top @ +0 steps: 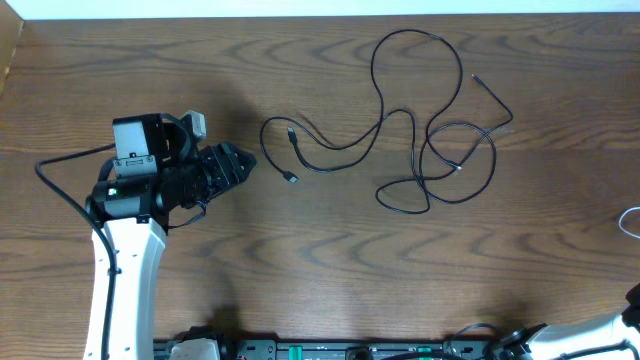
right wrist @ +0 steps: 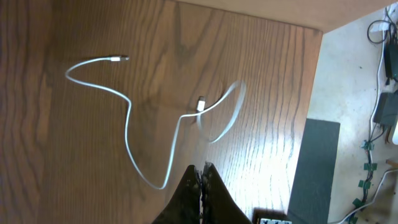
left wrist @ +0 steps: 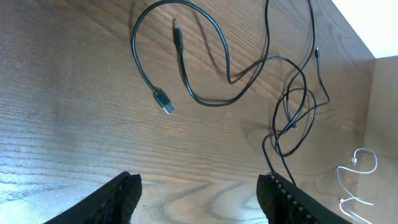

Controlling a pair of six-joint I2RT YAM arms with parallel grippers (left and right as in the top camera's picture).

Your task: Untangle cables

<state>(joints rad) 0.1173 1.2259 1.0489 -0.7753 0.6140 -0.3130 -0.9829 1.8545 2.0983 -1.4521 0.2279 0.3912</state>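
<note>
The black cable (top: 422,170) lies spread in loose loops across the middle of the table, with a plug end (top: 291,177) near my left gripper (top: 238,165). In the left wrist view the black cable (left wrist: 208,104) and its plug (left wrist: 163,101) lie ahead of my left gripper (left wrist: 199,193), which is open and empty. The white cable (top: 628,222) lies apart from it at the table's right edge. In the right wrist view the white cable (right wrist: 127,118) lies loose on the wood just ahead of my right gripper (right wrist: 202,177), which is shut and empty.
The table's front edge (right wrist: 314,93) is close to the white cable, with floor and a dark mat (right wrist: 317,168) beyond. A light wall (left wrist: 382,106) stands at the table's right end. The right arm (top: 600,330) shows only at the bottom right of the overhead view.
</note>
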